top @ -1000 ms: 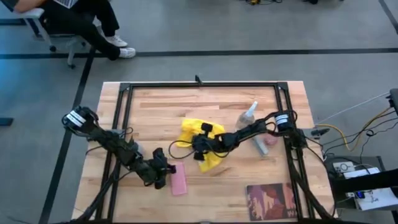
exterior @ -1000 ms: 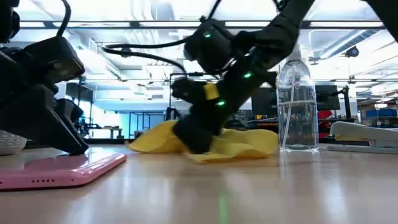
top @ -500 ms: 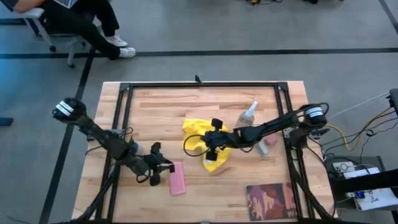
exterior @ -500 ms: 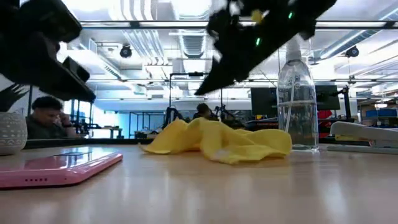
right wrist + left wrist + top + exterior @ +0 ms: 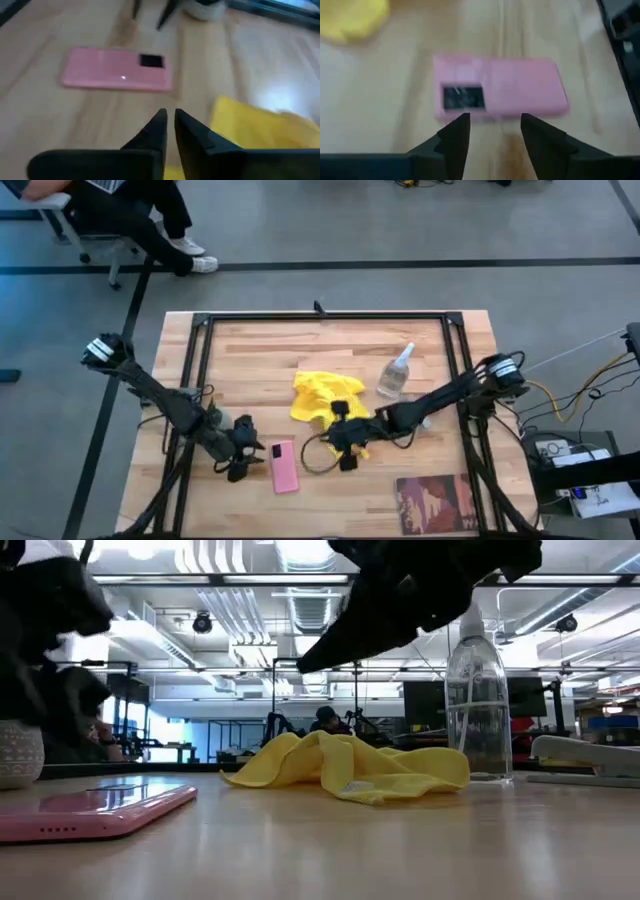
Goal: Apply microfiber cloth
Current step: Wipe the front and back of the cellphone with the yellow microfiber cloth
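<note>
The yellow microfiber cloth (image 5: 322, 398) lies crumpled in a low heap (image 5: 350, 766) on the wooden table, and no gripper touches it. My right gripper (image 5: 340, 452) hangs above the table just near of the cloth. Its fingers (image 5: 170, 122) are shut with nothing between them. The cloth's edge (image 5: 260, 135) shows beside them. A pink phone (image 5: 283, 468) lies flat to the cloth's near left. My left gripper (image 5: 492, 125) is open and hovers short of the phone's long left side, without touching it.
A clear spray bottle (image 5: 397, 373) stands upright to the right of the cloth (image 5: 478, 710). A dark red book (image 5: 435, 502) lies at the near right corner. A white dotted cup (image 5: 15, 755) stands at the left of the low view. A black frame (image 5: 320, 318) borders the table.
My right gripper has let go of the cloth, risen off the table and moved toward the near edge. The cloth stays on the table, its heap standing higher and looser than before. My left gripper has lifted away from the phone's long left side; the phone has stayed flat.
</note>
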Robot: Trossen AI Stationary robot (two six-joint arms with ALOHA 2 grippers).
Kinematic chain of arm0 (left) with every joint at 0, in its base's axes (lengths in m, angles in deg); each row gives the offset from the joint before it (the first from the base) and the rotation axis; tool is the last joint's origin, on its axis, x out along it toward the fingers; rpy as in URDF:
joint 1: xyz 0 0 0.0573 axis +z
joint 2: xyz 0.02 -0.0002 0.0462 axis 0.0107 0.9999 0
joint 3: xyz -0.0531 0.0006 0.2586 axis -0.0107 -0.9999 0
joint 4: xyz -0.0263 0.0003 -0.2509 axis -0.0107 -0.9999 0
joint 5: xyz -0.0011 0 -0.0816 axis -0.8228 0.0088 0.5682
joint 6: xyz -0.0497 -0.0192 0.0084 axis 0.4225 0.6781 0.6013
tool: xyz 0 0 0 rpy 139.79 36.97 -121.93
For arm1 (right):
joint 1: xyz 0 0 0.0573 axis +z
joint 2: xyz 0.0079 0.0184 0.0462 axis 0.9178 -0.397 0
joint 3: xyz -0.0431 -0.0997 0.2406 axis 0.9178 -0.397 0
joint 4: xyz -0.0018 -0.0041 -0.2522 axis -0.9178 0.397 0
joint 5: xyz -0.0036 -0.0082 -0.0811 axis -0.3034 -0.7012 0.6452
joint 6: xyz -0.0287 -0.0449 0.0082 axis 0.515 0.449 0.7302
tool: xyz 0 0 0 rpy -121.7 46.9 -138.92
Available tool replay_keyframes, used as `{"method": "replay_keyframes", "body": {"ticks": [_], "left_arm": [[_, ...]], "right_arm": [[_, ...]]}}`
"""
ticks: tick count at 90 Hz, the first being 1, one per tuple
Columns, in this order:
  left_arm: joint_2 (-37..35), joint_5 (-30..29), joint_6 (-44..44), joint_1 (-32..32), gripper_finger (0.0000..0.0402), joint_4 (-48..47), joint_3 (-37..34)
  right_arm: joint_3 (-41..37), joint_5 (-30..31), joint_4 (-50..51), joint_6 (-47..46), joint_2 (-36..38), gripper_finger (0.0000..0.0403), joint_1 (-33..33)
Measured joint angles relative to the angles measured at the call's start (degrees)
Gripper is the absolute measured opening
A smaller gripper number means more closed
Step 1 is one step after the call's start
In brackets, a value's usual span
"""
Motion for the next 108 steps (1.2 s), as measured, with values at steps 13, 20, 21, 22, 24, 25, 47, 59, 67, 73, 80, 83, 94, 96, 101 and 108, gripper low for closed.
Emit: {"method": "replay_keyframes", "body": {"ticks": [13, 20, 21, 22, 24, 25, 47, 59, 67, 73, 80, 83, 94, 96, 101, 108], "left_arm": [[6.0, -1.0, 3.5, -1.8, 0.0166, 3.3, 0.0], [9.9, -3.2, 4.0, -2.1, 0.0158, 5.7, 0.0], [10.4, -3.4, 4.1, -2.1, 0.0157, 6.0, 0.0], [11.0, -3.6, 4.0, -2.1, 0.0155, 6.5, 0.0], [12.2, -4.1, 4.0, -2.1, 0.0153, 7.7, 0.0], [12.7, -4.4, 4.0, -2.0, 0.0152, 8.3, 0.0], [22.7, -9.8, 5.0, -0.6, 0.0131, 20.5, 0.2], [25.8, -9.6, 5.8, 2.1, 0.0126, 24.1, 0.4], [27.0, -9.3, 5.9, 3.4, 0.0125, 25.5, 0.4], [27.2, -9.2, 5.8, 3.9, 0.0126, 25.3, 0.4], [27.2, -9.1, 5.4, 4.2, 0.0127, 25.3, 0.4], [27.2, -9.2, 5.0, 4.2, 0.0127, 25.3, 0.3], [27.2, -9.6, 4.4, 4.3, 0.0125, 25.3, 0.3], [27.2, -9.8, 4.3, 4.4, 0.0124, 25.3, 0.3], [27.2, -10.1, 3.6, 4.5, 0.0121, 25.5, 0.3], [27.3, -12.1, 1.9, 4.8, 0.0117, 25.8, 0.3]], "right_arm": [[6.0, 0.3, 0.9, 5.0, -6.9, 0.0090, 0.5], [9.1, 0.3, 3.5, 10.0, -9.8, 0.0114, 0.7], [9.6, 0.3, 4.1, 10.7, -10.2, 0.0117, 0.7], [10.2, 0.3, 4.6, 11.3, -10.7, 0.0120, 0.7], [11.2, 0.4, 5.2, 12.7, -11.5, 0.0125, 0.7], [11.7, 0.4, 5.5, 13.5, -11.9, 0.0128, 0.7], [20.5, 8.9, 12.7, 29.7, -21.0, 0.0169, 1.2], [23.8, 12.5, 13.5, 37.5, -24.7, 0.0182, 1.9], [25.1, 13.2, 14.4, 39.2, -25.9, 0.0185, 2.1], [25.4, 13.4, 14.6, 39.3, -25.8, 0.0184, 2.3], [25.4, 13.3, 14.8, 39.1, -25.1, 0.0180, 2.2], [25.4, 13.2, 14.9, 39.1, -24.7, 0.0177, 2.2], [25.2, 13.5, 15.8, 40.8, -22.8, 0.0168, 2.2], [25.1, 13.6, 16.3, 41.0, -22.2, 0.0166, 2.4], [25.2, 14.2, 15.3, 41.4, -21.2, 0.0162, 2.4], [25.8, 13.8, 13.3, 40.5, -20.0, 0.0156, 2.4]]}}
